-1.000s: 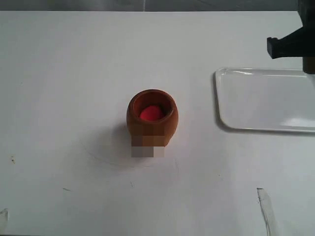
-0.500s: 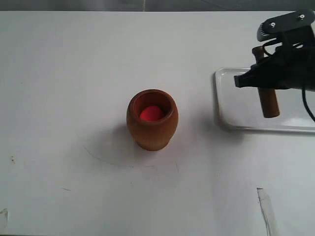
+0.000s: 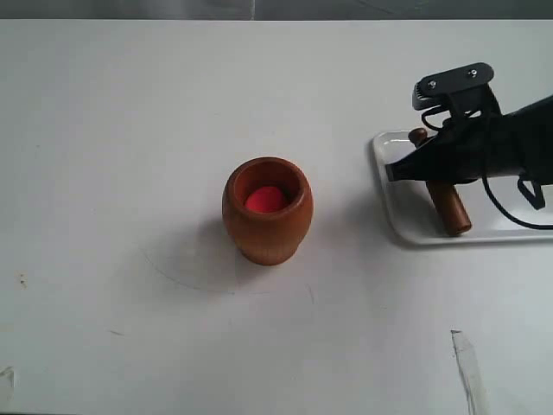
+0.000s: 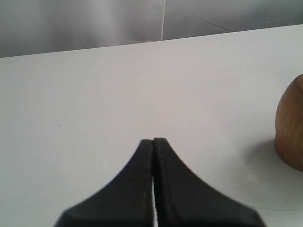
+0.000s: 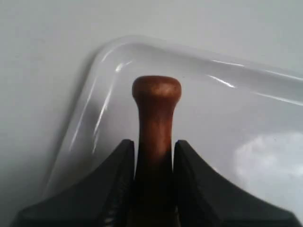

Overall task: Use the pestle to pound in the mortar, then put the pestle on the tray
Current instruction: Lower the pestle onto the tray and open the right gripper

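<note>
The light brown mortar point(image 3: 267, 210) stands upright in the middle of the table, its red inside showing; its side also shows in the left wrist view point(image 4: 290, 127). At the right, my right gripper point(image 3: 436, 170) is shut on the dark brown pestle point(image 3: 451, 211), which lies slanted low over the left end of the white tray point(image 3: 390, 203), thick end toward the front. In the right wrist view the pestle's knobbed handle point(image 5: 156, 94) sticks out past the right gripper point(image 5: 154, 144) over the tray's corner point(image 5: 108, 54). My left gripper point(image 4: 154, 142) is shut and holds nothing, away from the mortar.
The white table point(image 3: 130, 112) carries a few faint scratches and a tape mark point(image 3: 467, 363) at the front right. The tray runs off the right edge of the exterior view. A grey backdrop point(image 4: 94, 23) rises behind the table's far edge.
My right arm has come in from the right edge and moved left and down. The pestle it holds has gone from hanging upright to lying slanted over the tray's left end.
</note>
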Available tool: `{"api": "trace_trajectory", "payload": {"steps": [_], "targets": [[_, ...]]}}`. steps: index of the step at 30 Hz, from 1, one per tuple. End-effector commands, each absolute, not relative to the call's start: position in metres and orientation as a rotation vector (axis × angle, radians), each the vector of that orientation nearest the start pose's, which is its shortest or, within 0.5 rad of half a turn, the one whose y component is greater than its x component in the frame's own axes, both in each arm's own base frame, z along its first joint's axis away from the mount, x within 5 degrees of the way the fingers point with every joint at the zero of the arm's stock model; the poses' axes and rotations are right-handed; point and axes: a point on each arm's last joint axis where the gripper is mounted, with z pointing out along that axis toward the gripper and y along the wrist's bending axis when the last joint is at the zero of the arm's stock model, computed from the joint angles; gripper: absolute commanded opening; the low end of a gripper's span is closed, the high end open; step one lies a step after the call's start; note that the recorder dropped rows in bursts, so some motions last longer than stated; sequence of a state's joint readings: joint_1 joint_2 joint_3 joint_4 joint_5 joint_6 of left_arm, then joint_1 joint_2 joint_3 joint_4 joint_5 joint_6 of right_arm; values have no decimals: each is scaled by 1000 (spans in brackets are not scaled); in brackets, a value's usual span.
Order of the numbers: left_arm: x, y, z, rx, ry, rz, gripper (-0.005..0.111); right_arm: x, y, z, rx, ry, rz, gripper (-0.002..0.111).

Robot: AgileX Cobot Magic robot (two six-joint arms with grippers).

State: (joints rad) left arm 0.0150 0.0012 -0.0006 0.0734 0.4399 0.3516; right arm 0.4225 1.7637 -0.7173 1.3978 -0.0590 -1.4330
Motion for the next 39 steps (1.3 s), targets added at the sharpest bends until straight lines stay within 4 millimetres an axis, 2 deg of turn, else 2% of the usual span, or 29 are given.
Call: {"api": "trace_trajectory", "payload": {"steps": [1, 12, 15, 21, 26, 29, 33, 37, 38, 39], "targets": [[51, 3, 174, 361, 1897, 302, 0, 286, 117, 121, -523, 2469, 33, 0], [51, 3, 174, 361, 1897, 302, 0, 286, 117, 115, -533, 2487, 26, 0], [51, 3, 174, 361, 1897, 302, 0, 286, 117, 115, -537, 2489, 35, 7], [51, 3, 174, 361, 1897, 302, 0, 286, 117, 115, -533, 2487, 26, 32], [51, 3, 174, 361, 1897, 302, 0, 288, 113, 120, -509, 2459, -30, 38], [51, 3, 174, 361, 1897, 302, 0, 288, 113, 135, -493, 2416, -23, 38], [51, 3, 174, 361, 1897, 302, 0, 284, 114, 169, -476, 2316, 39, 37], [51, 3, 174, 361, 1897, 302, 0, 264, 119, 227, -505, 2145, 232, 33], [51, 3, 174, 361, 1897, 302, 0, 259, 120, 238, -514, 2111, 268, 30], [51, 3, 174, 361, 1897, 302, 0, 248, 119, 259, -532, 2037, 325, 19]]}}
